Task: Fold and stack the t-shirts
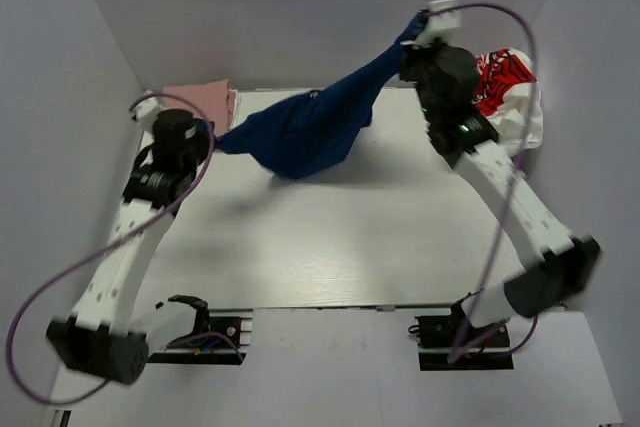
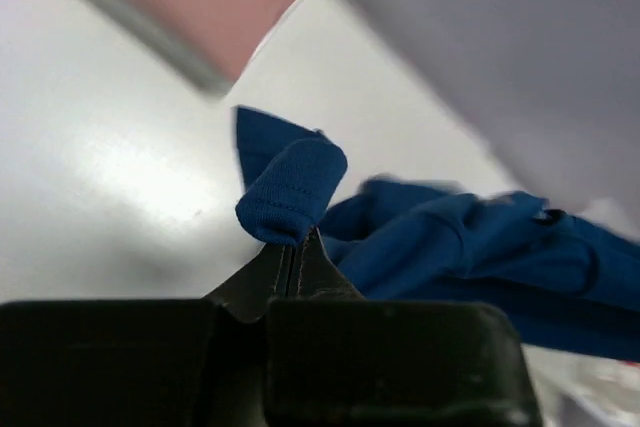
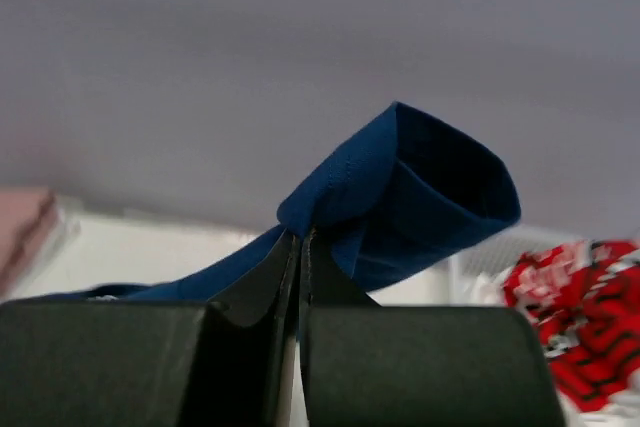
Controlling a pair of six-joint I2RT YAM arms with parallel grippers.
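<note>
Above white table (image 1: pixel 330 237), stretches soft navy tee (image 1: pixel 310 132) between raised arms; left gripper (image 2: pixel 297 247), right gripper (image 3: pixel 300 242) each clamped on stitched hem.

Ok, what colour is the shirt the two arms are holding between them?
Navy blue. The t-shirt shows best in the top external view.

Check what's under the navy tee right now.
Only bare table shows beneath the navy tee, strung between the left hand and right hand. Its sagging middle hides the tabletop patch directly below it; anything there can't be seen.
</note>
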